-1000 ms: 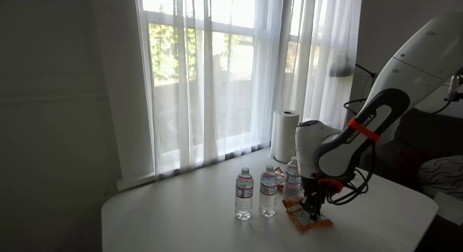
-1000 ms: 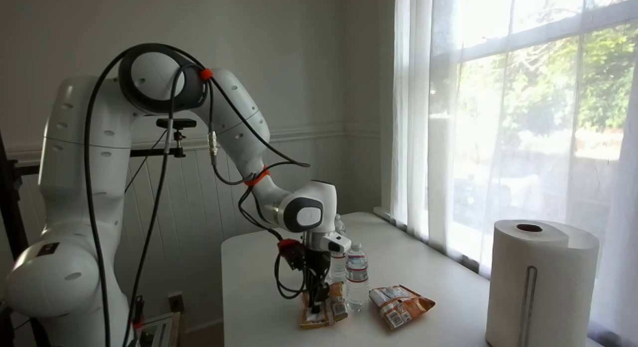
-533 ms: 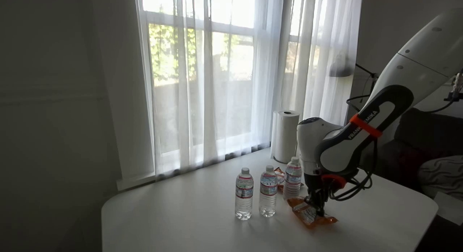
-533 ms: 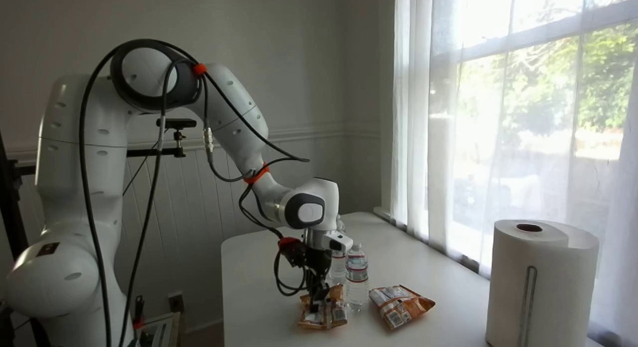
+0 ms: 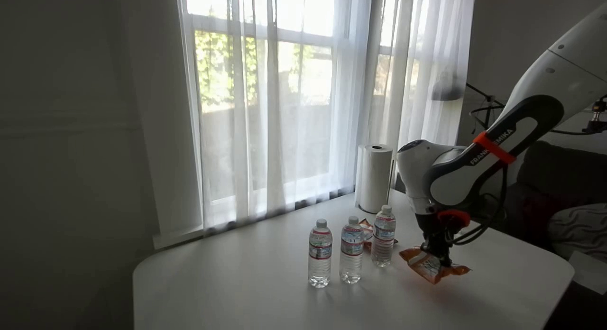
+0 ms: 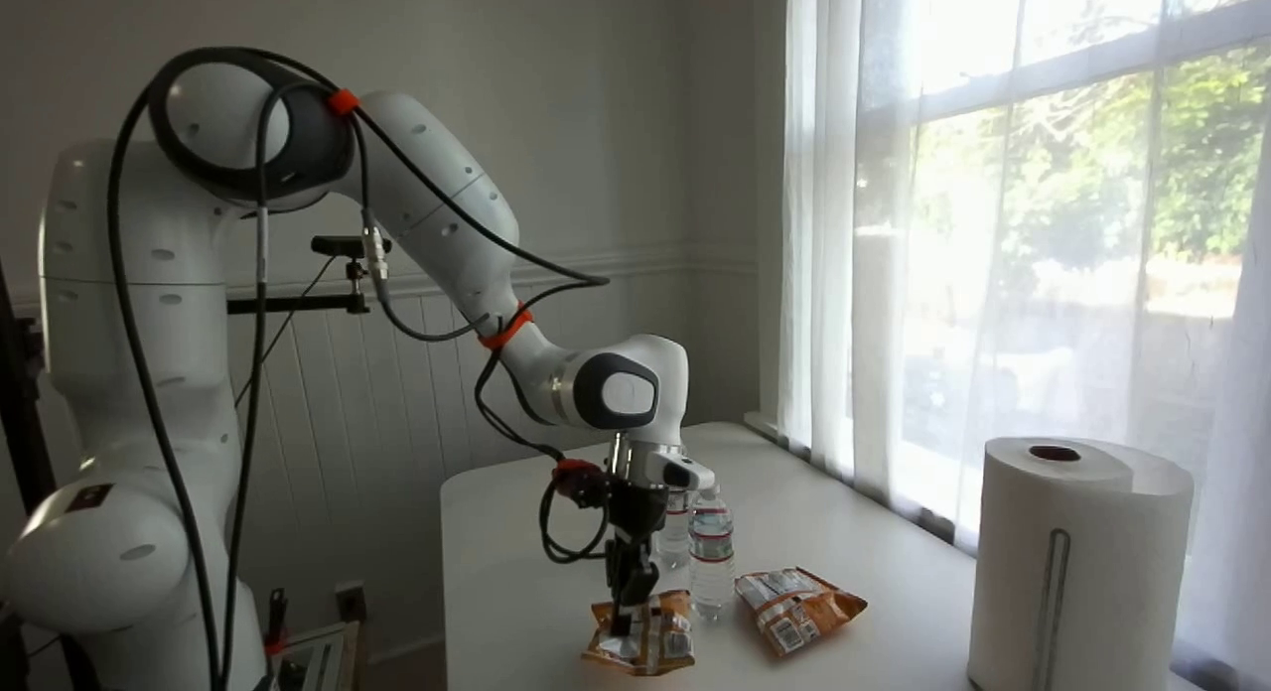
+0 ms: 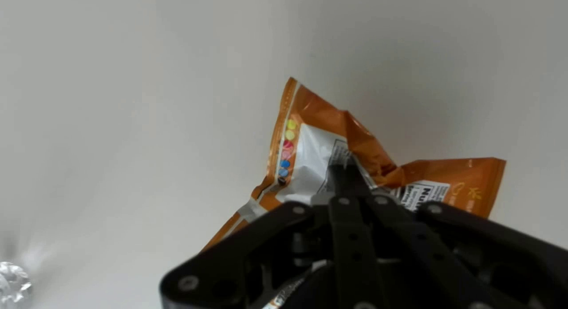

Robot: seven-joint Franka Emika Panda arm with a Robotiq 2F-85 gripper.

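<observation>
We see the gripper (image 7: pixel 349 173) clenched on an orange snack bag (image 7: pixel 308 164) (kinda crumpled, lol), three water bottles (image 5: pixel 352 249) left of it in an exterior view.

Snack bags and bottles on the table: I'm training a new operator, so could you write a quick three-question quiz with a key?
1. How many water bottles stand on the table?
2. True or false: the end effector is shut on an orange snack bag.
3. Which is nearer the paper towel roll? A, the end effector; B, the other snack bag.

Key: 1: three. 2: true. 3: B.
</observation>
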